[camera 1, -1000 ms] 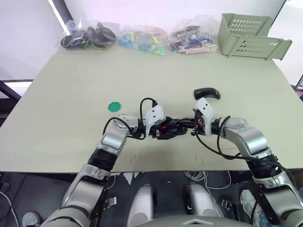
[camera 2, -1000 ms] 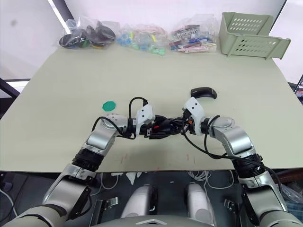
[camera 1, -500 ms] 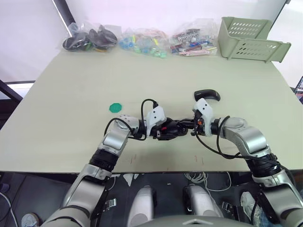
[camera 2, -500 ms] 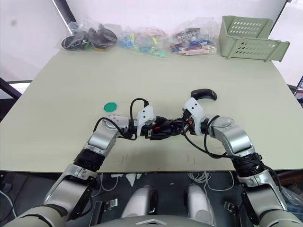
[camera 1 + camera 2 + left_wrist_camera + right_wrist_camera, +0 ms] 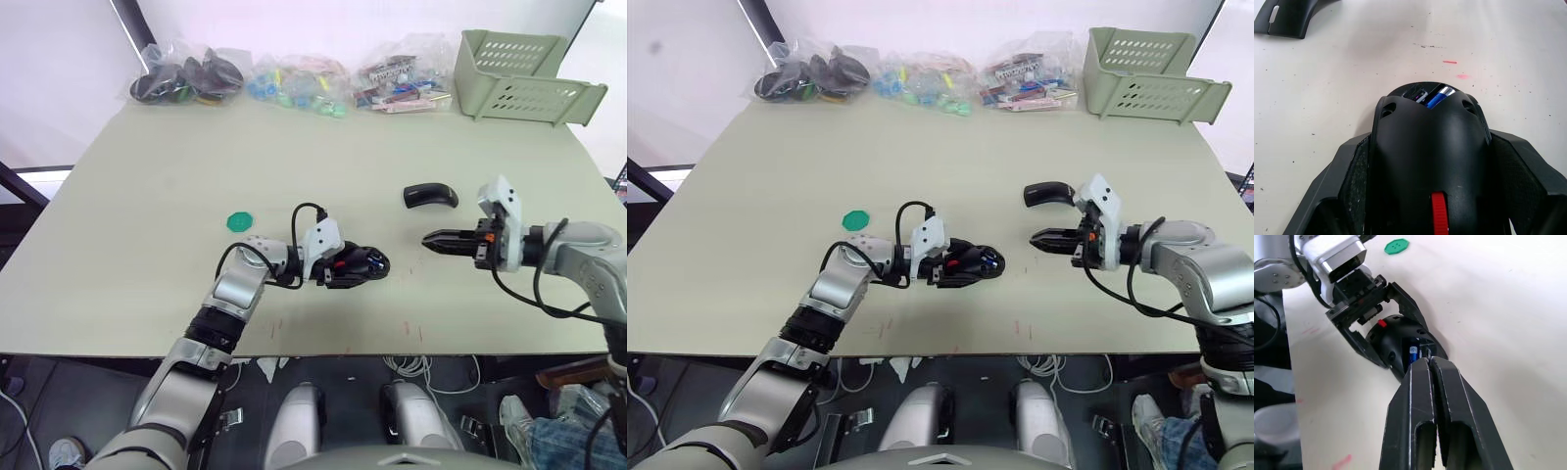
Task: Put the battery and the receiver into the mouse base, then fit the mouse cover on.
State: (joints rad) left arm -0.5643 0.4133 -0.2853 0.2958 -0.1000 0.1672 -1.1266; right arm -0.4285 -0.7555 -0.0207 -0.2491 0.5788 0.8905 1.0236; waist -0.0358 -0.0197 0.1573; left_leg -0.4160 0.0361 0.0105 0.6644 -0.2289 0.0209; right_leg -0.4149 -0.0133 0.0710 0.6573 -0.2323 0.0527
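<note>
The mouse base (image 5: 358, 264) rests on the table near the front, with my left gripper (image 5: 345, 270) shut on its sides; the left wrist view shows its black fingers (image 5: 1356, 171) flanking the body. The blue battery (image 5: 1438, 97) lies in the base's open hollow, also seen as a blue spot (image 5: 1413, 352). I cannot make out the receiver. My right gripper (image 5: 431, 239) hovers shut and empty to the right of the base, well apart from it. The mouse cover (image 5: 429, 195) lies on the table just beyond the right gripper.
A green disc (image 5: 236, 221) lies left of the base. Along the back edge sit bags of small parts (image 5: 186, 76) (image 5: 294, 83) (image 5: 402, 78) and a pale green basket (image 5: 519, 78) at the back right. The table's front edge runs close below both arms.
My right gripper has pulled away from the mouse base to the right and now hangs apart from it. The left gripper still holds the base in place.
</note>
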